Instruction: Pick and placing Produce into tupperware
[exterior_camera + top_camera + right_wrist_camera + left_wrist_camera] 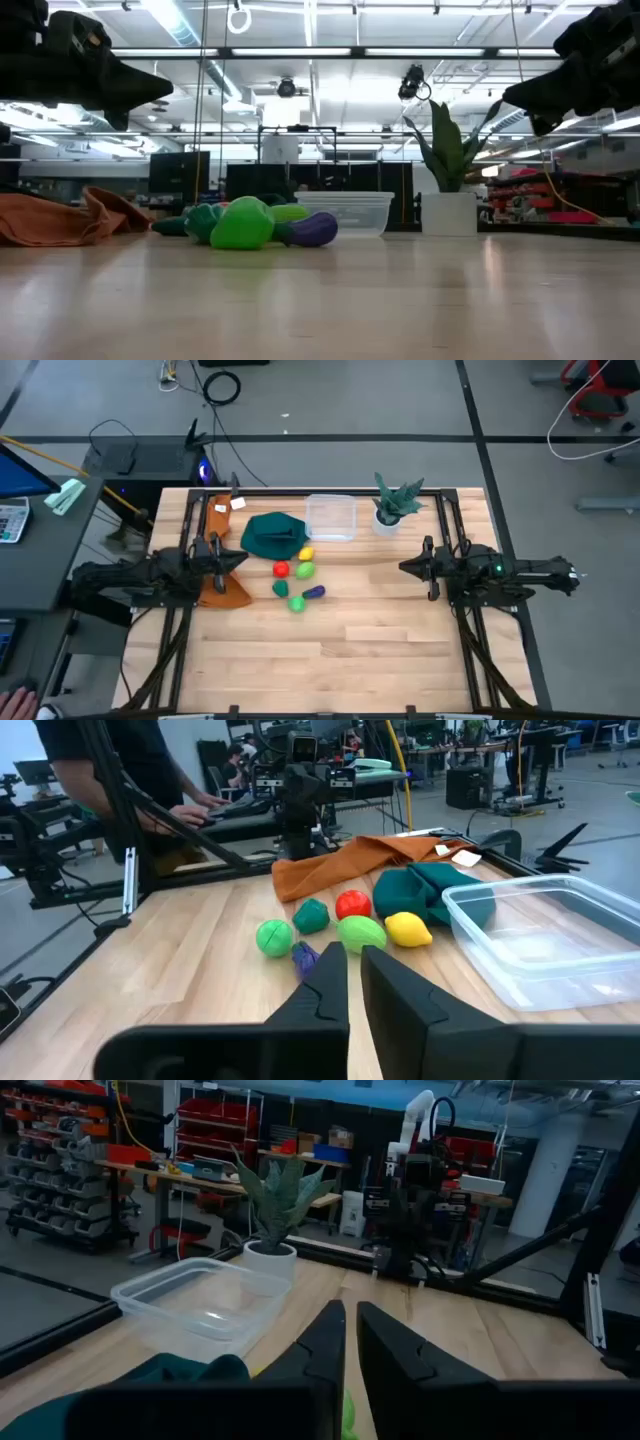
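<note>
Several toy produce pieces lie in a cluster on the table's middle: yellow [306, 554], red [281, 569], light green [304, 570], dark green [281, 588], purple [314, 592] and a bright green one [297, 603]. The clear square tupperware [331, 517] stands empty behind them, toward the far edge. My left gripper [240, 557] hovers shut and empty, left of the cluster. My right gripper [405, 567] hovers shut and empty, well to its right. The right wrist view shows the produce [352, 904] and the tupperware [540, 945].
A dark green cloth [272, 535] lies bunched beside the tupperware. An orange cloth [222, 588] lies under the left arm. A potted plant [392, 505] stands right of the tupperware. A person stands beyond the table's left side [120, 760]. The near half of the tabletop [380, 650] is bare wood.
</note>
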You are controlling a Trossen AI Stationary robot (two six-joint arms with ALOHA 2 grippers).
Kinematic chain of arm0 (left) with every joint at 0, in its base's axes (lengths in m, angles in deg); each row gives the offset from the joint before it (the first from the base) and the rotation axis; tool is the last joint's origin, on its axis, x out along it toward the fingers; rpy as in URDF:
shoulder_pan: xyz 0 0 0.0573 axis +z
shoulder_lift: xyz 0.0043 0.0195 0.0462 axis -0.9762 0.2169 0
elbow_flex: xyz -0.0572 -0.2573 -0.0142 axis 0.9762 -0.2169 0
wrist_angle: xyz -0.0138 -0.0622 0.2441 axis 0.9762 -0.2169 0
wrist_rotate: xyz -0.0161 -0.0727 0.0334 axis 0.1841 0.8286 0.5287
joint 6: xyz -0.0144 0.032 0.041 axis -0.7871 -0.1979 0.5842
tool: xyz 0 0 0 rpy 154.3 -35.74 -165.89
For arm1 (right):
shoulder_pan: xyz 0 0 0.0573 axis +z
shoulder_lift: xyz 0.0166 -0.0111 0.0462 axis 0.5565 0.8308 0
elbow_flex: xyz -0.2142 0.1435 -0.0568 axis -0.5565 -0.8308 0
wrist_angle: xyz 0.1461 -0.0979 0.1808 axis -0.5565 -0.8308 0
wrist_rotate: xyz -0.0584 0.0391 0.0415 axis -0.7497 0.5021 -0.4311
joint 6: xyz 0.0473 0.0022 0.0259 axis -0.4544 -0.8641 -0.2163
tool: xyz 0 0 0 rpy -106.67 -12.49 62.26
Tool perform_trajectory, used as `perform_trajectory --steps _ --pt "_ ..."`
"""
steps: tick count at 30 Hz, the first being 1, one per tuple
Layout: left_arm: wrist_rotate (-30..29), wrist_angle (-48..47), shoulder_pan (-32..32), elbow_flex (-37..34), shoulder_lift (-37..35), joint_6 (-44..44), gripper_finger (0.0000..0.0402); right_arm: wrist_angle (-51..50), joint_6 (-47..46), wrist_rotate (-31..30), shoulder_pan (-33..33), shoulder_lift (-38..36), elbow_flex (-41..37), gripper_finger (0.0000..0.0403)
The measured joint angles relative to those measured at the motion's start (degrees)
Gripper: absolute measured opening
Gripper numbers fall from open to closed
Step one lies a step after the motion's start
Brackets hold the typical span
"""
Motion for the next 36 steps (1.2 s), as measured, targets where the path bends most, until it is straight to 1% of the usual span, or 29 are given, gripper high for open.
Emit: perform_trajectory --steps 4,14,25,36 --pt "0.0 0.0 0.0 0.0 0.0 0.0 0.0040 0.0 0.0 0.0 0.0 0.0 0.0 0.0001" --pt "0.0 0.0 0.0 0.0 0.0 0.0 0.0028 0.0 0.0 0.0 0.0 0.0 0.0 0.0001" --pt "0.0 0.0 0.0 0.0 0.0 0.0 0.0040 0.0 0.0 0.0 0.0 0.0 0.0 0.0001" --pt "0.0 0.0 0.0 0.0 0.0 0.0 0.0028 0.0 0.0 0.0 0.0 0.0 0.0 0.0001"
